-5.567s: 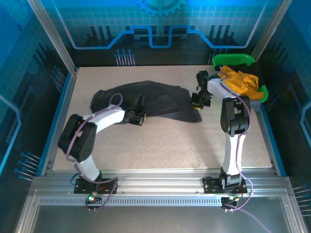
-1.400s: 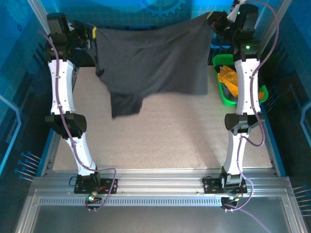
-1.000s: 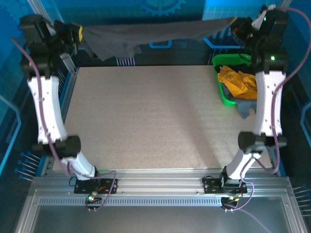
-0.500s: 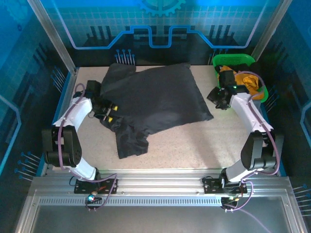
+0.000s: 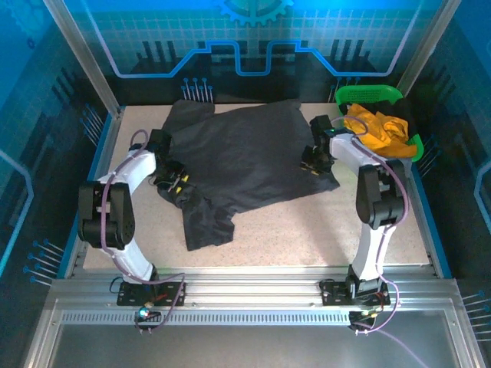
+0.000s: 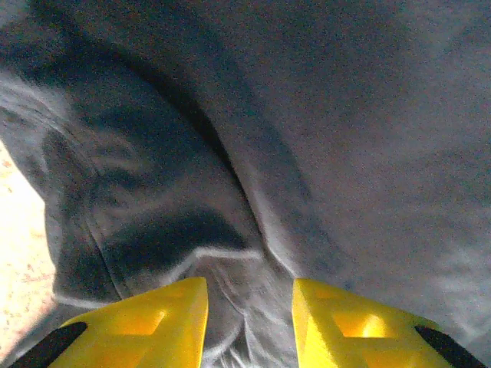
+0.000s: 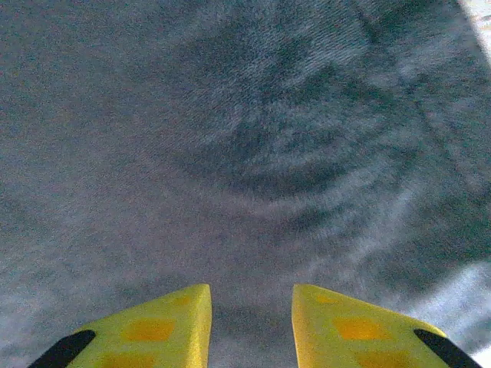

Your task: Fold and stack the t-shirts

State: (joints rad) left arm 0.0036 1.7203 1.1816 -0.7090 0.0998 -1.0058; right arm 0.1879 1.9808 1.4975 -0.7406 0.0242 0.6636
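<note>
From above, the large black cloth t-shirt [image 5: 245,157] is lying rumpled at upper centre, with your left gripper [image 5: 175,182] and right gripper [image 5: 313,162] working at its side edges. In the left wrist view the jaws are standing parted over a wrinkle, pinching nothing. In the right wrist view they are standing parted too, gripping nothing.

Left fingers [image 6: 153,322] parted, right fingers [image 7: 157,330] parted

Built from smooth white shells [image 5: 140,170] between chunky black joints [image 5: 106,222], strung with thin purple cables [image 5: 132,140] looping from wrist to base, bolted on flat black base plates [image 5: 150,293], and tipped with yellow wedge-shaped fingers [image 6: 157,322] with black parts further back.
</note>
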